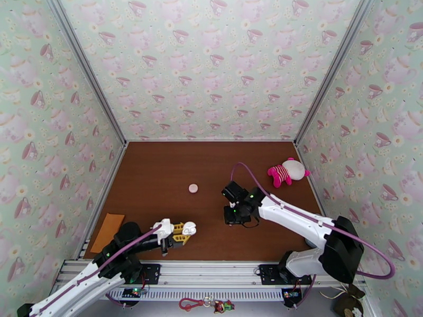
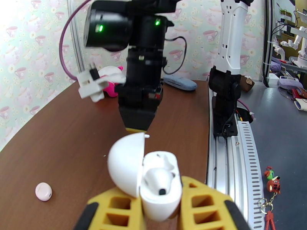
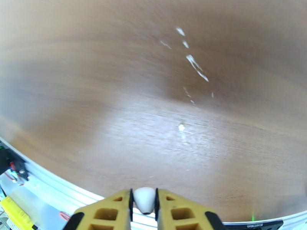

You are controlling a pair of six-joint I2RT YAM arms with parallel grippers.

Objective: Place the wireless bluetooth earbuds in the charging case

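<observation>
We see the left hand (image 1: 182,233) at lower left of the top view, clamped tight on the open white charging case (image 2: 159,196), one earbud (image 2: 159,180) seated inside. The right hand (image 3: 144,194), bottom centre of its wrist view, pinches a second earbud (image 3: 144,202) over the brown bench (image 1: 158,175). A pink round case (image 1: 193,188) lies mid-bench, apart from both hands

The left arm (image 1: 74,291) and right arm (image 1: 296,215) are clad in white shells joined by black housings. The left gripper (image 2: 159,211) and right gripper (image 3: 144,206) are fitted with yellow fingers (image 3: 111,211) pierced by square cut-outs. Behind each gripper a purple cable (image 1: 280,194) is looped, and green lights (image 2: 100,28) are lit.
</observation>
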